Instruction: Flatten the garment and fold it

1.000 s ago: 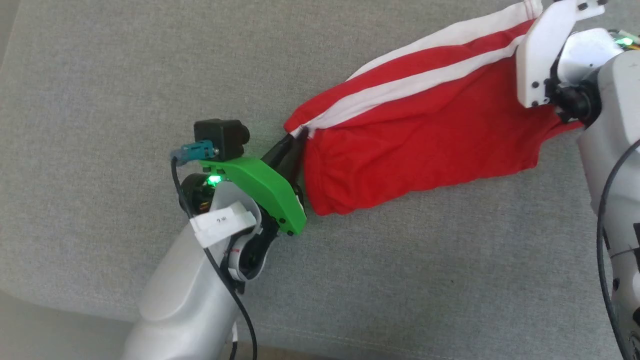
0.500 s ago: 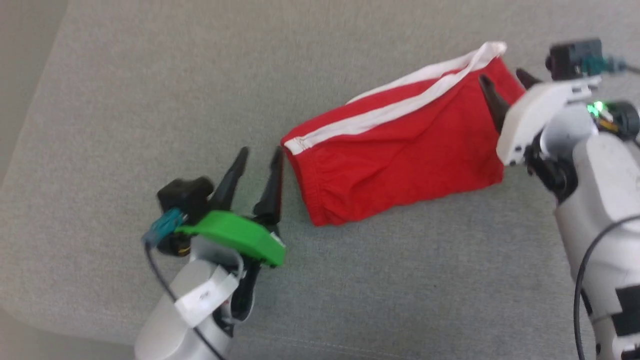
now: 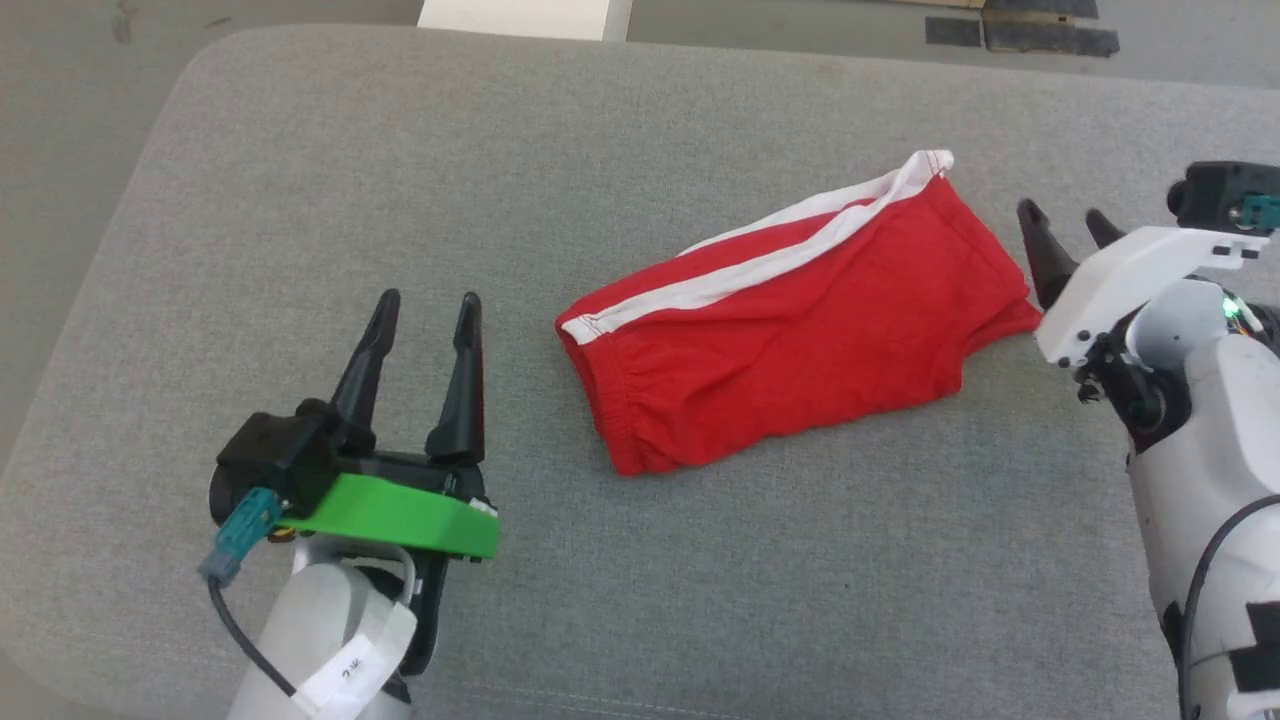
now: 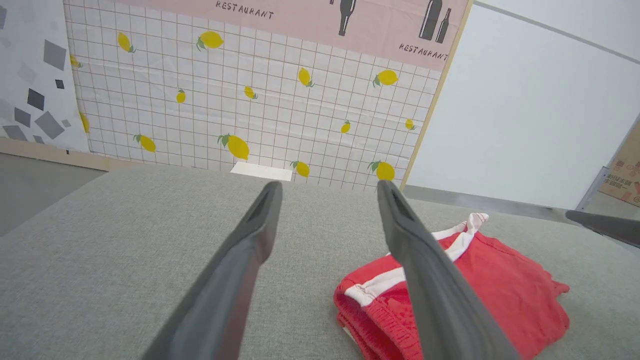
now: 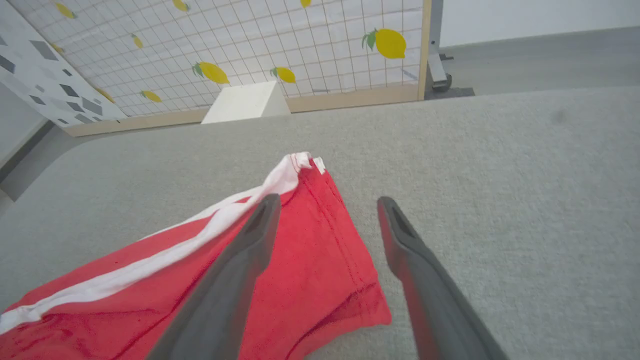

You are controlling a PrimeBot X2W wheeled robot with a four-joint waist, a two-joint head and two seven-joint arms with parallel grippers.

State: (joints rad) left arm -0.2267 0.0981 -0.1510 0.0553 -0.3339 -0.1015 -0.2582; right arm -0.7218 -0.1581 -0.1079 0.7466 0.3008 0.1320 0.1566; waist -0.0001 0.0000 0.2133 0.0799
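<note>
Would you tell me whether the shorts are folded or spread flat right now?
Folded: the shorts lie doubled lengthwise, stacked waistband layers showing at one end.

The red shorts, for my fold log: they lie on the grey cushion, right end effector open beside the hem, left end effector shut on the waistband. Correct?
Not quite. The head view shows the left end effector open and apart from the waistband. The rest holds: the red shorts lie on the grey cushion, with the right end effector open beside the hem.

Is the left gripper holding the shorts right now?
No, the left gripper is open, with bare grey cushion between its fingers and the waistband end of the shorts.
</note>
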